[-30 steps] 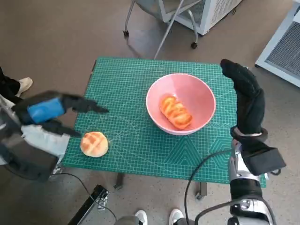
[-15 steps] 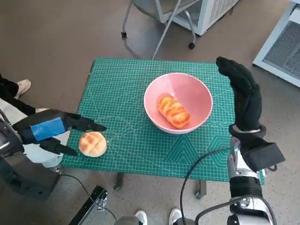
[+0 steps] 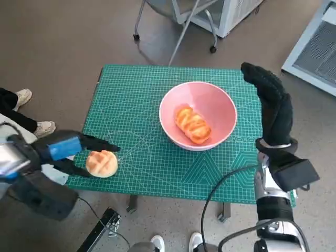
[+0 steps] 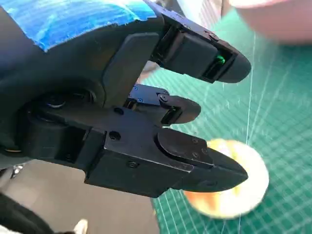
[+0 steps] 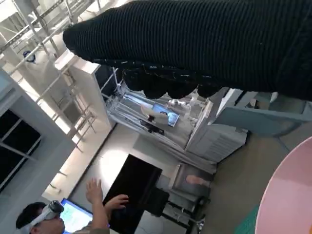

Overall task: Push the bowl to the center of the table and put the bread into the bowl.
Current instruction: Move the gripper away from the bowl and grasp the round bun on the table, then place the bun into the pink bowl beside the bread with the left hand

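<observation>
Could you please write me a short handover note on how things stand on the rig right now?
Left hand: open, fingers spread around the round bun at the table's near left corner, not yet gripping it.
Right hand: open, held upright beside the bowl's right side, holding nothing.
Pink bowl: on the green mat, somewhat right of the middle, with one twisted bread already inside.
Left to do: grip the round bun, carry it over and drop it into the bowl.
</observation>
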Controlling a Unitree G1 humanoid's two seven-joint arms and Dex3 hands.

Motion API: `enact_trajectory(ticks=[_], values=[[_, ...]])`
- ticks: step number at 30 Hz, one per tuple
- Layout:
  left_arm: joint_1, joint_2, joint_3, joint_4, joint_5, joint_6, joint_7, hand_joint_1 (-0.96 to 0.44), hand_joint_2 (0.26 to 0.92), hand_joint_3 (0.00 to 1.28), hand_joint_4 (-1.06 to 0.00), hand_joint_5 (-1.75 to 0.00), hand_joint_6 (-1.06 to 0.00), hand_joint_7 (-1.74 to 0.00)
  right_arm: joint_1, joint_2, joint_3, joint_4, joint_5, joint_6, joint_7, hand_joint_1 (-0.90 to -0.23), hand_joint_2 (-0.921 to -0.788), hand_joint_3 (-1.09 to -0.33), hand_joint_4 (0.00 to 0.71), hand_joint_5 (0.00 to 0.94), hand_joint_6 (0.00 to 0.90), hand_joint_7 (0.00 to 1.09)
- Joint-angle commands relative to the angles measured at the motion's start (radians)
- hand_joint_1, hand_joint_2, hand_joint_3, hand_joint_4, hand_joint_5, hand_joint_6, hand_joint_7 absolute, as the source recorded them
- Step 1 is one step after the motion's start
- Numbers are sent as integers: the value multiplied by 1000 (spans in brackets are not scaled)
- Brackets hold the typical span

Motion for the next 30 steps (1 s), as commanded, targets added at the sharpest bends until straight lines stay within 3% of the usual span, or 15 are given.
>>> enact_trajectory(ticks=[1,8,12,16,22,23,24,27,30], values=[[-40,-28,-50,53,77,7,25,1,760,8,-520,0,-626,-1,25,-7,-3,0,2,11,11,-590,-921,-867,364,3,43,835],[-85,-73,-142,145,212,25,65,-87,771,10,-503,0,-616,0,30,-17,-7,-3,-7,13,3,-590,-921,-864,365,3,41,829],[-110,-94,-191,199,273,35,81,-34,844,41,-511,-5,-620,-3,33,-18,-9,-8,-6,14,2,-590,-921,-863,365,3,42,826],[-133,-111,-230,251,313,44,90,70,905,157,-558,-23,-645,-13,37,-18,-10,-11,-5,11,1,-588,-921,-862,364,2,44,822],[-174,-128,-252,312,297,48,80,86,919,241,-705,-86,-769,-69,40,-19,-14,-16,1,4,5,-584,-921,-861,364,2,47,816],[-180,-129,-252,319,288,47,79,56,920,234,-610,-528,-684,-531,40,-19,-15,-15,2,4,5,-584,-921,-861,365,3,47,814],[-185,-131,-247,323,274,47,78,36,920,242,-535,-825,-616,-843,39,-19,-16,-14,4,2,7,-583,-921,-861,366,3,48,812],[-200,-137,-230,324,231,54,70,12,921,181,-544,-1076,-597,-1162,36,-19,-19,-6,12,0,12,-582,-921,-860,369,4,50,807],[-213,-139,-220,323,206,57,74,3,921,120,-591,-1120,-636,-1215,33,-17,-21,-1,15,-1,14,-581,-921,-859,370,5,52,802]])
